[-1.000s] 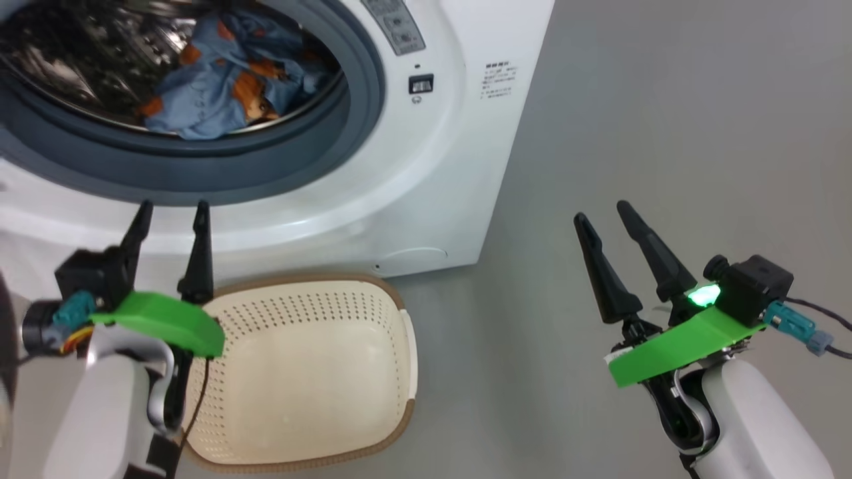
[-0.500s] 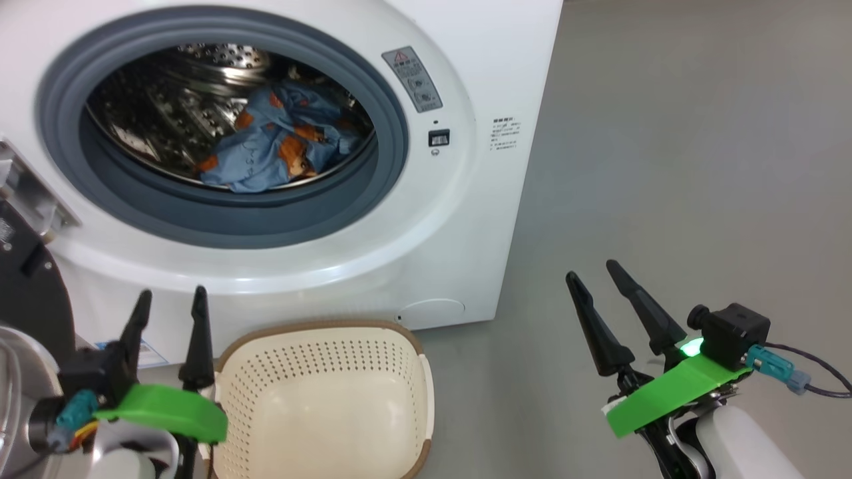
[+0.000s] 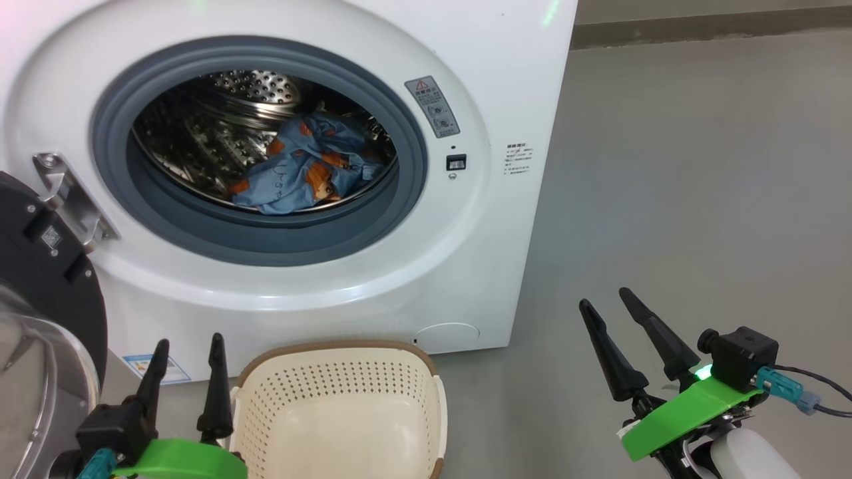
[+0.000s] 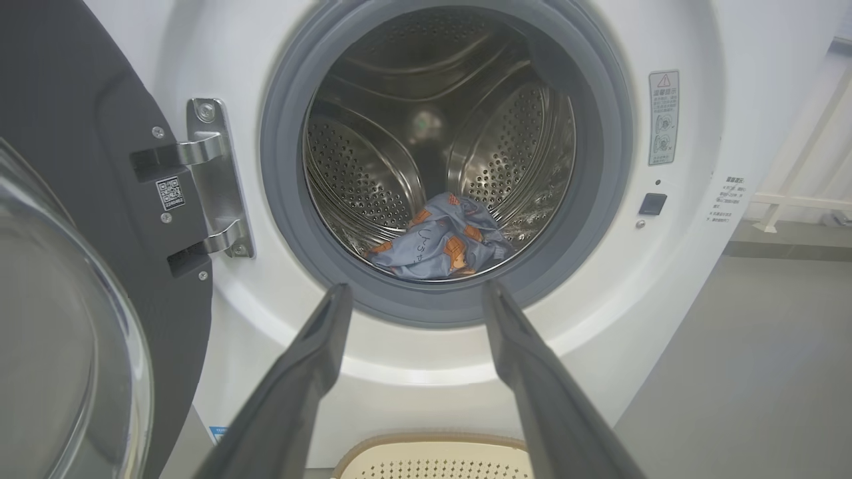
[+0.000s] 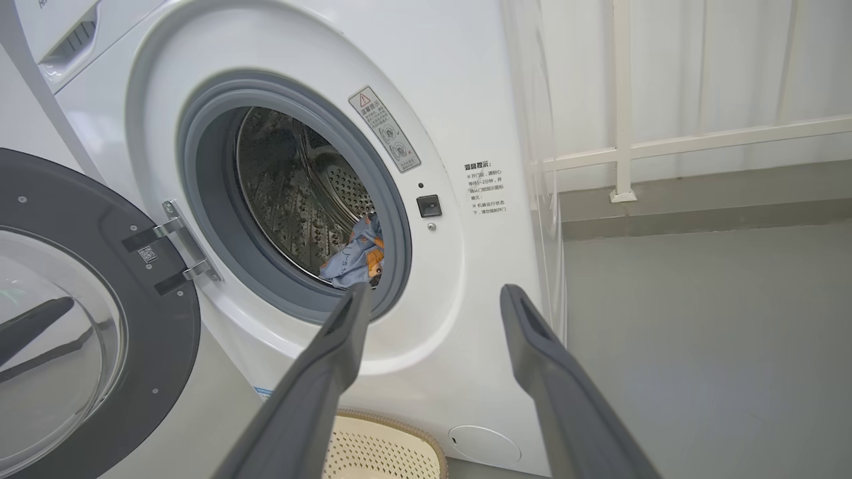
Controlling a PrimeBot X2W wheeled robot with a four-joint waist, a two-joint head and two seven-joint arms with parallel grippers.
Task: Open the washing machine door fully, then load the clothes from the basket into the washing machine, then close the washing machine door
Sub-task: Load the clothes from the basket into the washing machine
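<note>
- Looks straight into the washing machine (image 4: 685, 279), past the grey gasket (image 4: 286, 199) into the steel drum (image 4: 373, 173).
- Shows the clothes (image 4: 442, 236) bunched at the drum's lower front edge, light blue with orange-brown print.
- Has the washing machine door (image 4: 80, 100) wide open at the left, hung on its metal hinge (image 4: 213, 179).
- Frames the drum mouth with the left end effector (image 4: 418, 286), spread wide, gripping nothing.
- Catches the basket (image 4: 432, 459) rim at the machine's foot.
</note>
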